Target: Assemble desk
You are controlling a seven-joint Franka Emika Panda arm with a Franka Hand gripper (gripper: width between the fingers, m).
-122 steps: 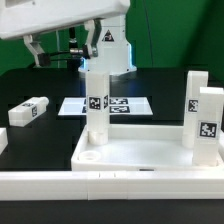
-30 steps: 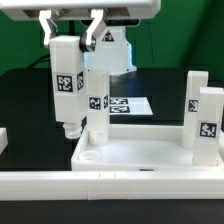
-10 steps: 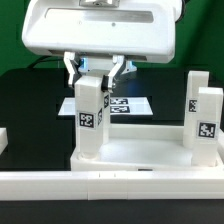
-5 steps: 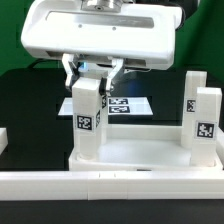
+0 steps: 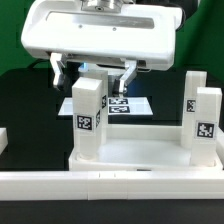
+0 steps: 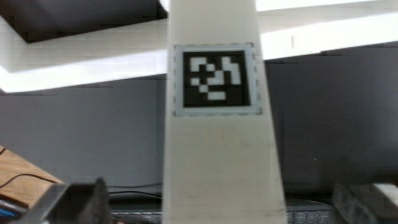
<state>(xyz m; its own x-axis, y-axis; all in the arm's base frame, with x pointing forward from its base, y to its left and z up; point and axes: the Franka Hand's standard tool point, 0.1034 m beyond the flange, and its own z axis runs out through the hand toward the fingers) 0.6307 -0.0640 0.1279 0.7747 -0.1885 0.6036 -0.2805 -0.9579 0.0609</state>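
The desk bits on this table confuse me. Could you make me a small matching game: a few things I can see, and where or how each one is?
Things:
1. gripper
2. leg under the gripper
3. two legs at the exterior view's right
4. marker board

States:
a. flat on the black table, behind the slab
b. upright on the slab's near corner, released
c. open
d. upright, side by side

Pairs: 1-c, 2-b, 3-d, 4-a

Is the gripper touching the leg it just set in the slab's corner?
Apart. The exterior view shows the gripper fingers spread, with gaps beside the leg.
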